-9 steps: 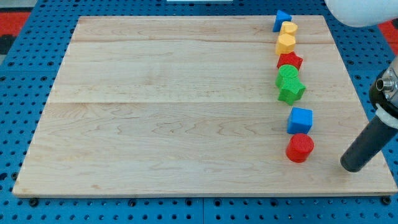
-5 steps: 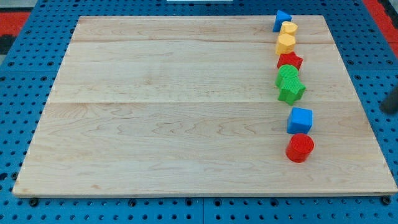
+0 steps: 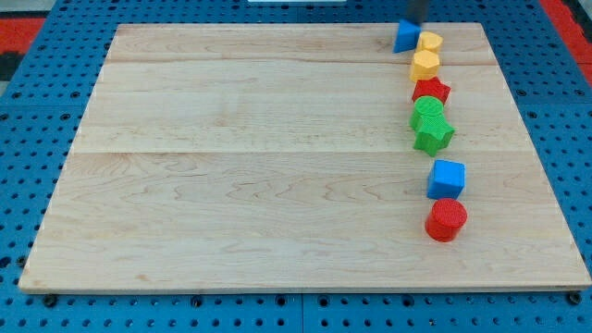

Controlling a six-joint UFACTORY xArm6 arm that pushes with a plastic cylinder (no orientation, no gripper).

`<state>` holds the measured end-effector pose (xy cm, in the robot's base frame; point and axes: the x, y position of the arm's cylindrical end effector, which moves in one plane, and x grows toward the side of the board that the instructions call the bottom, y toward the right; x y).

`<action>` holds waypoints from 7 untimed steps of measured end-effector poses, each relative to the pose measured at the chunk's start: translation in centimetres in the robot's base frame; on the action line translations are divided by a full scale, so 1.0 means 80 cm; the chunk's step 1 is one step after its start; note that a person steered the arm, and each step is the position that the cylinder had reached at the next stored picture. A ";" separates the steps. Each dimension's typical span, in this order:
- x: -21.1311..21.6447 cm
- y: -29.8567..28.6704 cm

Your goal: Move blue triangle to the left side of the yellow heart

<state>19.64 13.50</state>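
My tip (image 3: 413, 20) presses the blue triangle (image 3: 405, 37) just below it; yellow heart (image 3: 429, 42) down-right, touching; no jaws here.

Bright, even overhead light, soft short shadows, no glare; only the rod at the top edge blurs.

Eight blocks sit on the table (image 3: 231, 185). Two are blue: one blue triangle (image 3: 405, 37) and one blue cube (image 3: 447, 178). Two are yellow: one yellow heart (image 3: 429, 42) and one yellow hexagon-like block (image 3: 425, 65). Two are red: one red star (image 3: 431, 91) and one red cylinder (image 3: 446, 220). Two are green: one green round block (image 3: 427, 110) and one green star (image 3: 433, 135). One dark rod shows, my tip (image 3: 413, 20) just above the blue triangle.
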 end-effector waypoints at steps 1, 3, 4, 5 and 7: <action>0.030 -0.033; 0.033 -0.024; 0.018 -0.015; 0.009 0.049; 0.080 0.163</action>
